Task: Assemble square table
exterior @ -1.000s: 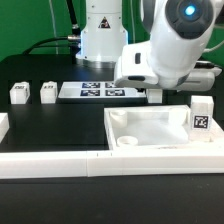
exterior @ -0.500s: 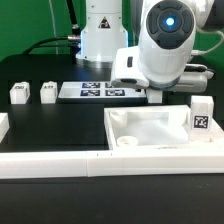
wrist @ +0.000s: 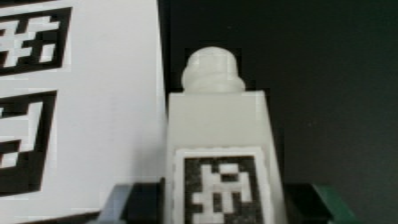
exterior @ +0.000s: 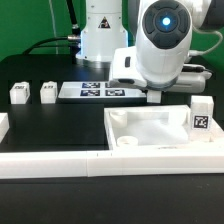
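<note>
The arm (exterior: pixel 165 45) is reaching down over the black table (exterior: pixel 30 70), just past the far edge of the top (exterior: pixel 150 135). The top is lying flat with its rim up, and 1 round socket (exterior: pixel 128 141) is showing in its near corner.

In the wrist view the gripper (wrist: pixel 217 203) is squeezing a leg (wrist: pixel 217 120). A dark finger (wrist: pixel 139 205) is pressing on each side of it. The leg is showing its tag (wrist: pixel 217 185) to the camera. Its round peg (wrist: pixel 212 70) is pointing away from the fingers. The marker board (wrist: pixel 89 100) is lying just beside the leg. I cannot tell if the leg is touching the table or hanging just over it.

In the exterior view, 2 legs (exterior: pixel 18 93) are standing side by side on the left, near the end of the marker board. A 4th leg (exterior: pixel 202 114) is standing up on the right, at the near right corner of the top. A long white rail (exterior: pixel 50 165) is lying along the near side of the top.
</note>
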Robot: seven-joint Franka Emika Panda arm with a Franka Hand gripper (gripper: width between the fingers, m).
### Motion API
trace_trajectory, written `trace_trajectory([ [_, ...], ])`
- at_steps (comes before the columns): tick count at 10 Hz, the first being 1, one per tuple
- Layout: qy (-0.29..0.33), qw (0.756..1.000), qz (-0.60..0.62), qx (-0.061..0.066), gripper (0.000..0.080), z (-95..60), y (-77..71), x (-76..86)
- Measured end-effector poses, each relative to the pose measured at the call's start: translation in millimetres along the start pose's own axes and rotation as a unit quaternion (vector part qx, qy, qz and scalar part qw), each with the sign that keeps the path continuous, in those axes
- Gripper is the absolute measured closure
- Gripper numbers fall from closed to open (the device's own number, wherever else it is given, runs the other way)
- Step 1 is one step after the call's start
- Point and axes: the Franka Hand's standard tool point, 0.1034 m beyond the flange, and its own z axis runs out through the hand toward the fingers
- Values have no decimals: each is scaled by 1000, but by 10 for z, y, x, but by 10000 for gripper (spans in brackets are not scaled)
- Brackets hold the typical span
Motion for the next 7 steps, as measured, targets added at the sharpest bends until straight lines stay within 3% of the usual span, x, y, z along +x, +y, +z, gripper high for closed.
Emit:
trace_trajectory([
  [3,-2,1000,5,0,513,-75,14,-22],
  [4,6,1000,2,-4,513,-403,-7,-99],
  [5,22,1000,-2,6,512,-683,4,-146],
  [7,29,999,6,22,512,-1079,91,-180],
])
